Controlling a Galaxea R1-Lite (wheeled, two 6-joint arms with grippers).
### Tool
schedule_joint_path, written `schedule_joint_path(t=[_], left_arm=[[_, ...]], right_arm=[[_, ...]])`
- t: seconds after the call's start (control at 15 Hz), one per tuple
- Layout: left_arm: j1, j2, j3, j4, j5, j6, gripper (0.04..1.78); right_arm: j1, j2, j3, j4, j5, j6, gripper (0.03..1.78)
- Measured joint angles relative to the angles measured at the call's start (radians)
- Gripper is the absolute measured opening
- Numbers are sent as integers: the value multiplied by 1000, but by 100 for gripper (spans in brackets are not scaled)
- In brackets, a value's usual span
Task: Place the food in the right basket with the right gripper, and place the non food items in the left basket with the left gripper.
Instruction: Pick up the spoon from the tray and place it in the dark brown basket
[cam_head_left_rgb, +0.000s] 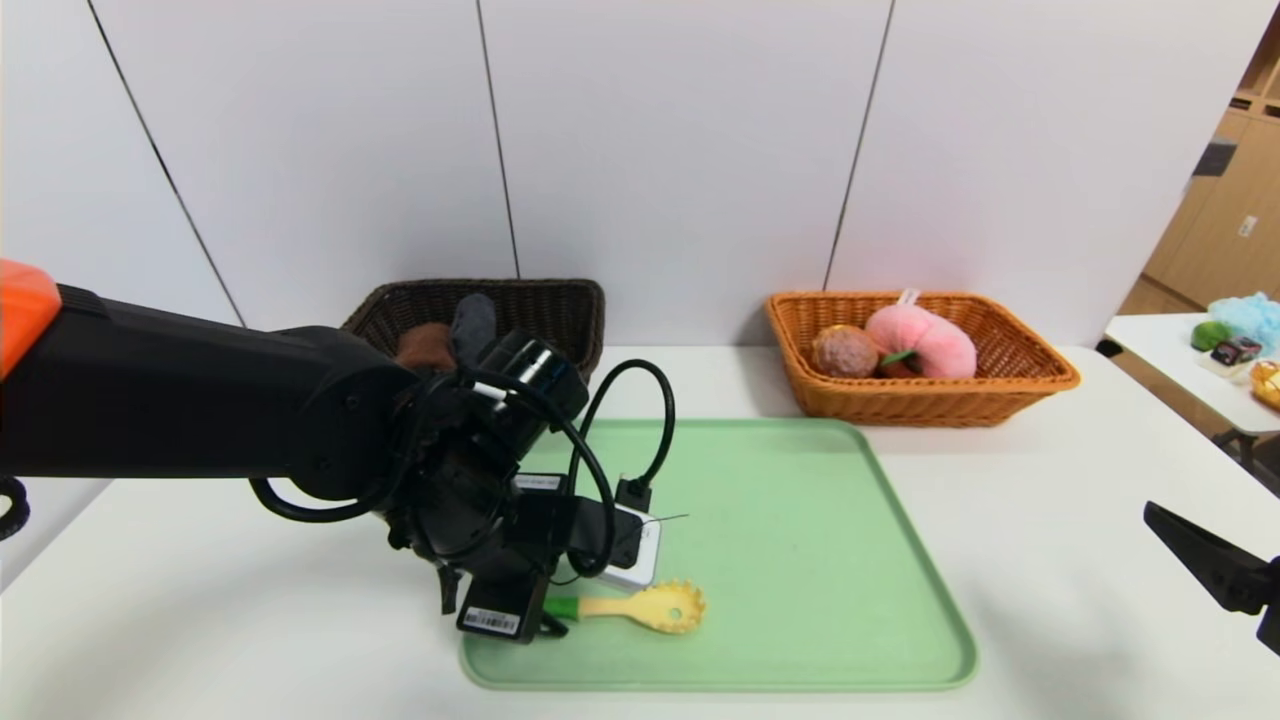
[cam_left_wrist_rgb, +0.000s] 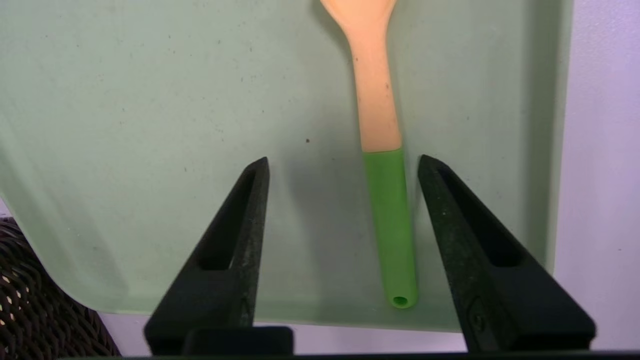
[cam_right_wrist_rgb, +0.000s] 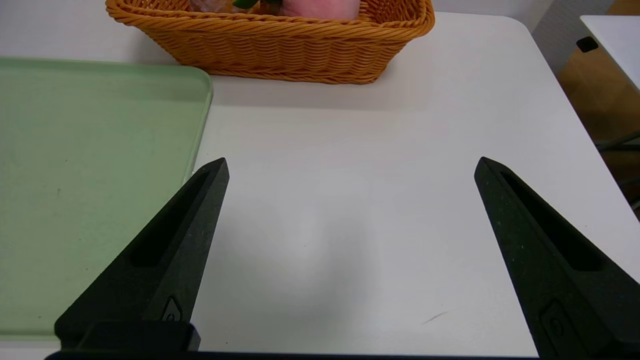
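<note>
Left claw (cam_left_wrist_rgb: 343, 167) open astride spoon's green handle (cam_left_wrist_rgb: 392, 225), fingers parallel to its long axis; contact seemingly not yet made.

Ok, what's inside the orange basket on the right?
The orange basket holds a pink plush ring and a brown round food item. Anything lying beneath them is covered.
</note>
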Motion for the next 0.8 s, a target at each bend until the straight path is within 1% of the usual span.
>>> schedule_joint_path(t=[0.13, 0.2, 0.27, 0.4, 0.73, 0.8], left_arm=[[0, 0, 0, 0, 0, -1, 77], [1, 0, 0, -1, -1, -2, 49], [1, 0, 0, -1, -1, -10, 6], [1, 0, 0, -1, -1, -50, 6], [1, -9, -7, -7, -5, -60, 6], [1, -9, -22, -30, -14, -74, 6]], right_arm=[[0, 1, -1, 0, 0, -1, 170], [0, 1, -2, 0, 0, -1, 170], [0, 2, -3, 0, 0, -1, 170], [0, 8, -8, -1, 3, -1, 170], [0, 20, -15, -1, 7, -1, 170], [0, 20, -15, -1, 7, -1, 170]])
